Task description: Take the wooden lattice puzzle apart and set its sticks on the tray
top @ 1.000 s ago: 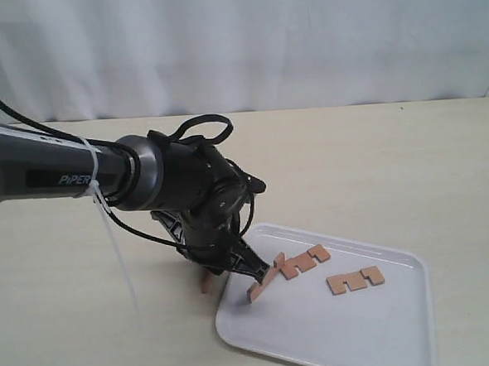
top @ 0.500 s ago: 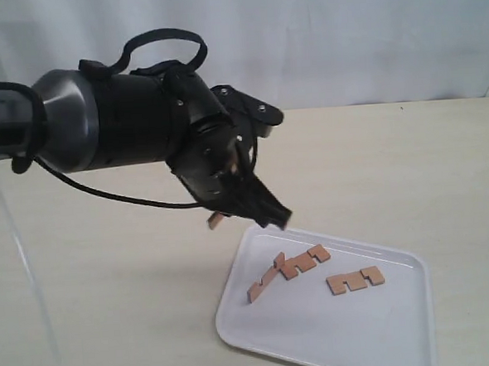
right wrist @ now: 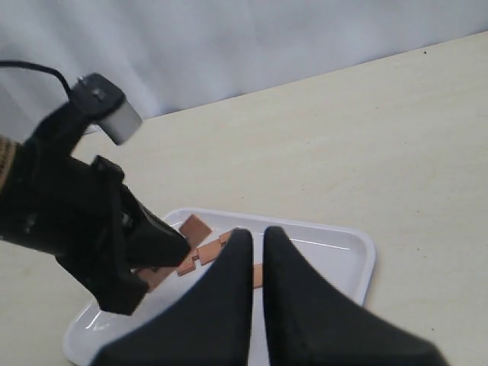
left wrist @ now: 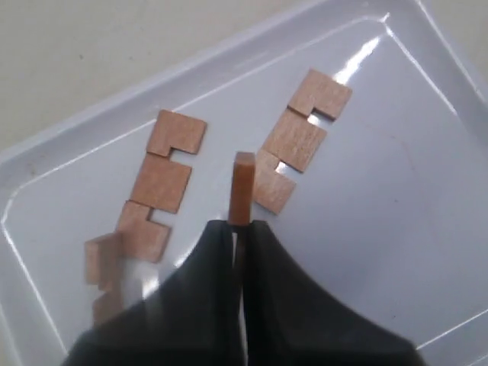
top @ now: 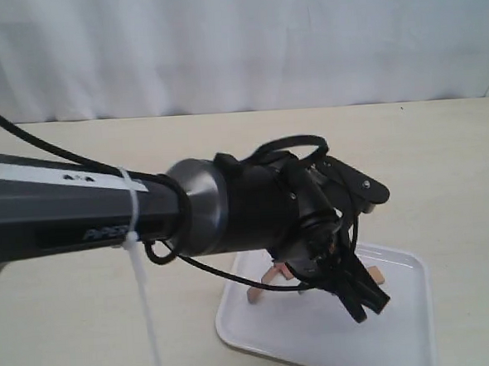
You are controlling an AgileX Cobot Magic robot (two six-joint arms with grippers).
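The white tray (top: 408,339) lies at the front right, and no assembled lattice puzzle shows. My left gripper (top: 366,302) hangs low over the tray's middle, shut on one wooden stick (left wrist: 242,185) held edge-on above the tray floor (left wrist: 396,221). Two notched sticks lie flat on the tray, one (left wrist: 163,181) on each side (left wrist: 298,140) of the held one. A third stick (left wrist: 102,268) lies blurred beside the finger. In the exterior view only stick ends (top: 256,293) peek from under the arm. My right gripper (right wrist: 258,233) is shut on nothing, off to the right of the tray (right wrist: 358,255).
The left arm's thick black body (top: 254,211) and its cables cross the table from the left and hide most of the tray's sticks. A white zip tie (top: 144,313) hangs from the arm. A white curtain (top: 236,42) closes off the back of the beige table (top: 442,162).
The left arm rose from the tray's left edge with a stick in its jaws, then swung right and down over the tray's middle. The sticks on the tray stayed put.
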